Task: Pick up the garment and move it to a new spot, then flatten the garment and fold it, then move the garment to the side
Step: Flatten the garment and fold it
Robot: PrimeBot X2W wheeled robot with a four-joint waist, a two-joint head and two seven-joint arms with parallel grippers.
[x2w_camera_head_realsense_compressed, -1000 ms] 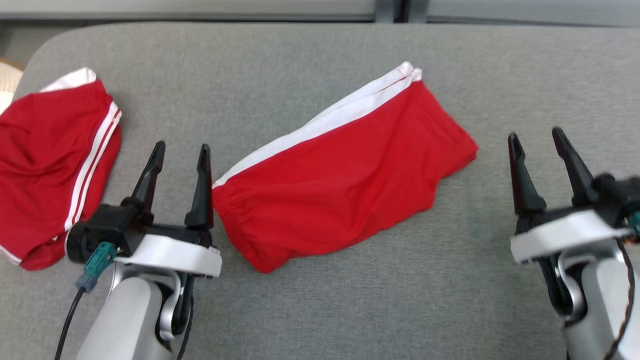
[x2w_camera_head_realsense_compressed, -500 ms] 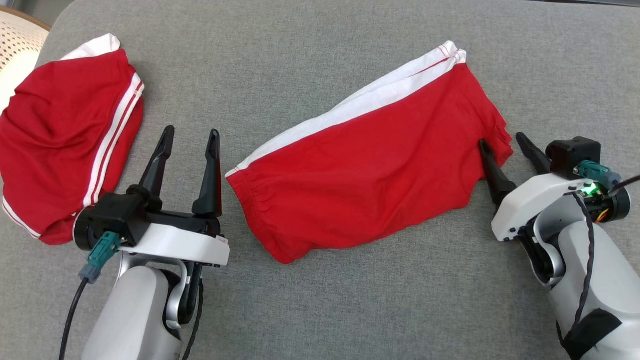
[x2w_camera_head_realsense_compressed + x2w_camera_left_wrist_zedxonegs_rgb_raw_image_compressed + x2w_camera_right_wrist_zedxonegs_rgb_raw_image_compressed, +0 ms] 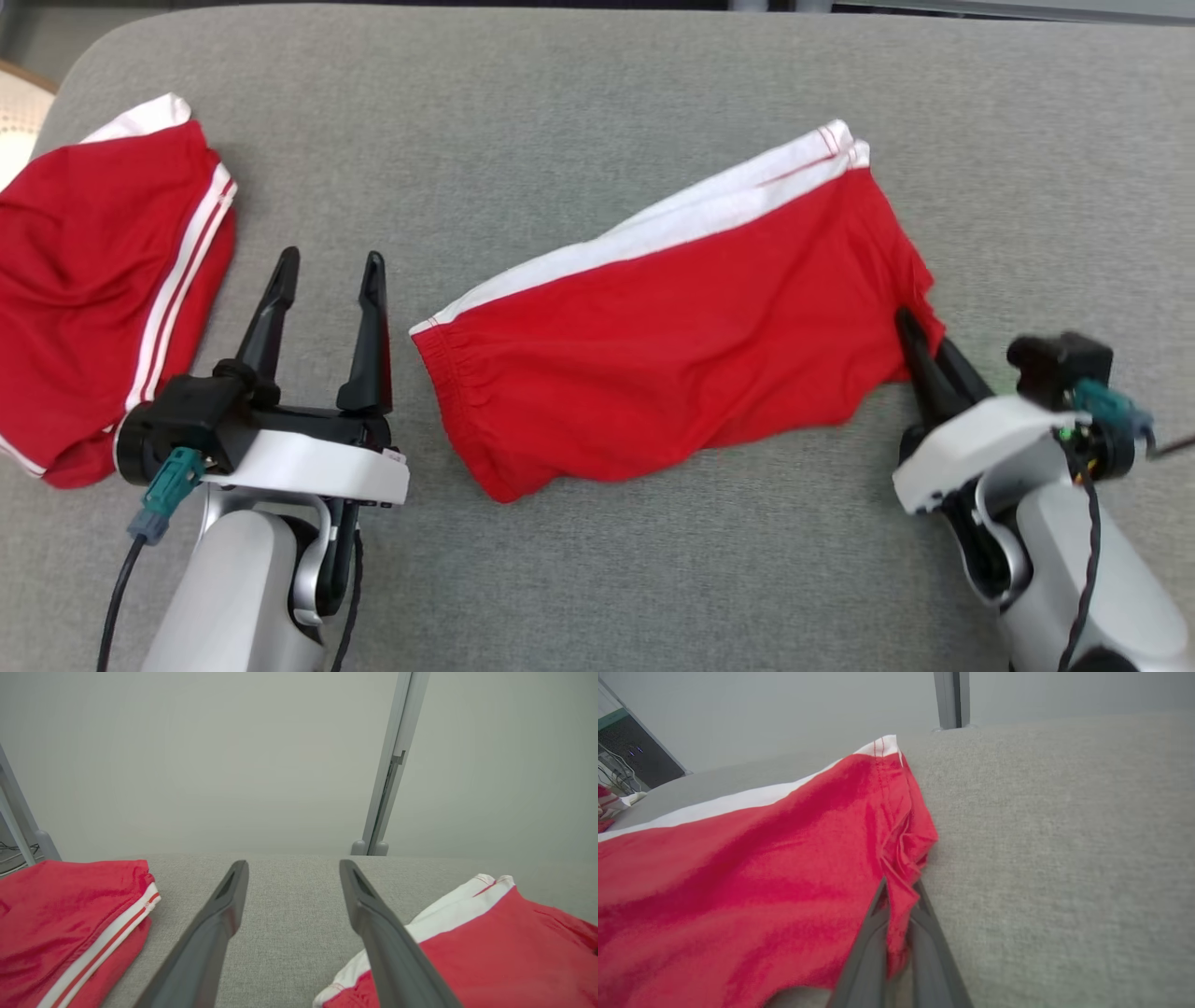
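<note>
The garment [image 3: 672, 345] is a pair of red shorts with a white stripe along the upper edge, lying across the middle of the grey surface. My right gripper [image 3: 920, 331] is shut on the garment's right edge; the right wrist view shows the red cloth [image 3: 896, 882] pinched between the two fingers. My left gripper [image 3: 327, 271] stands open just left of the garment's elastic waistband [image 3: 448, 364], touching nothing. In the left wrist view the garment [image 3: 490, 947] lies to the right of the open fingers.
A second pair of red shorts [image 3: 93, 280] with white stripes lies bunched at the far left of the grey cushion [image 3: 560, 112], also in the left wrist view [image 3: 65, 924]. A pale perforated object [image 3: 19, 112] sits beyond the left edge. Metal posts [image 3: 392, 765] stand behind.
My right gripper moved in from the right onto the garment's right edge and closed on the cloth. The left gripper stayed open in place. The head camera shifted.
</note>
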